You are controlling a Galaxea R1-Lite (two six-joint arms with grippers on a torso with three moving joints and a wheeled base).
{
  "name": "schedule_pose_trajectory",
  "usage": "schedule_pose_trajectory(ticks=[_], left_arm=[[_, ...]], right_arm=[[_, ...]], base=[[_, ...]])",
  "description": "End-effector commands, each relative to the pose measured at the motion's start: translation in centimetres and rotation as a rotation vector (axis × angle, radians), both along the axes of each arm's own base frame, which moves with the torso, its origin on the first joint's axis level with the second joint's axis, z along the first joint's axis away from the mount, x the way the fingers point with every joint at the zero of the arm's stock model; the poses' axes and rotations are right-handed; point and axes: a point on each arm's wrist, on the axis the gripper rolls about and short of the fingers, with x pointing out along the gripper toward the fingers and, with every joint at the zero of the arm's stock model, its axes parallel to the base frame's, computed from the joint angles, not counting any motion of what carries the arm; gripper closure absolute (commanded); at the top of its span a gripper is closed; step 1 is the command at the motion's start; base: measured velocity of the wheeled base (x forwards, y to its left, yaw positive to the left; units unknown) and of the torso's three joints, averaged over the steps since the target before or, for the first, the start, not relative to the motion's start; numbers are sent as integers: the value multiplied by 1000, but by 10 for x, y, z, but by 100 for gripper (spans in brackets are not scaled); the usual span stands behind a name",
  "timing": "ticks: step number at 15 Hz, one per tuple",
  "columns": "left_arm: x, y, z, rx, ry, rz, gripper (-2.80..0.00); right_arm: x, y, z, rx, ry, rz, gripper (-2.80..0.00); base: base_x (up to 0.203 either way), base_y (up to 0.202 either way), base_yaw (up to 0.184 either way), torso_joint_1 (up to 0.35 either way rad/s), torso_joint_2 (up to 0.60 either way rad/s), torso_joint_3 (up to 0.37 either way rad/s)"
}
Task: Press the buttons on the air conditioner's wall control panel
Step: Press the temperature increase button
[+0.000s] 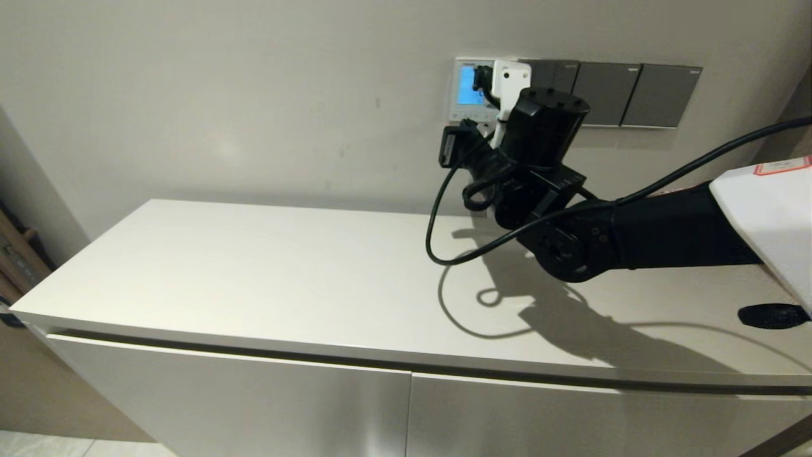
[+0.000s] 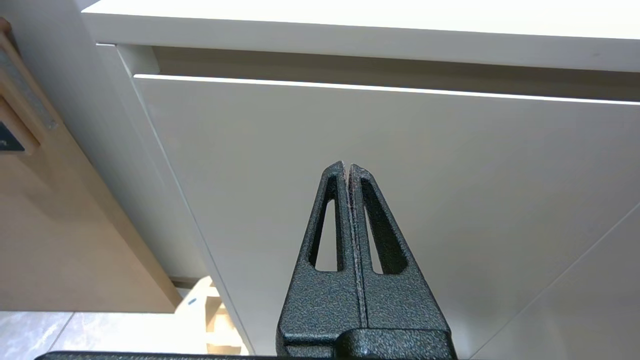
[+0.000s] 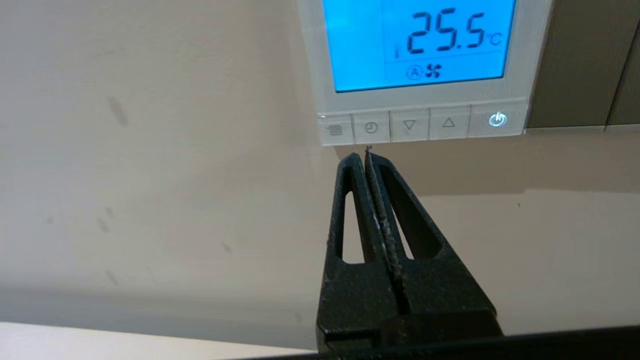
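The white wall control panel [image 1: 459, 95] hangs on the wall above the cabinet, its screen lit blue. In the right wrist view the panel [image 3: 520, 60] reads 25.5 °C, with the row of pale buttons [image 3: 420, 124] along its bottom edge; the power button [image 3: 497, 120] glows. My right gripper [image 3: 365, 156] is shut and empty, its tip close to the wall just below the clock button [image 3: 370, 128]. In the head view the right gripper [image 1: 471, 124] sits at the panel's lower edge. My left gripper [image 2: 348, 167] is shut and empty, parked low before the cabinet front.
Dark grey switch plates [image 1: 628, 94] adjoin the panel on the right. A white cabinet top [image 1: 254, 273] lies under the arm, and a black cable [image 1: 434, 235] loops down over it. Wooden furniture [image 2: 50, 225] stands left of the cabinet.
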Motion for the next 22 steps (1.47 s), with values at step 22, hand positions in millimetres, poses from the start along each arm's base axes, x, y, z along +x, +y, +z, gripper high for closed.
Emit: schedule_pose_trajectory(ticks=[22], left_arm=[[0,0,0,0,1,0,0]], right_arm=[[6,22,-2,20,-65,-26,0]], base=[[0,0,0,0,0,0]])
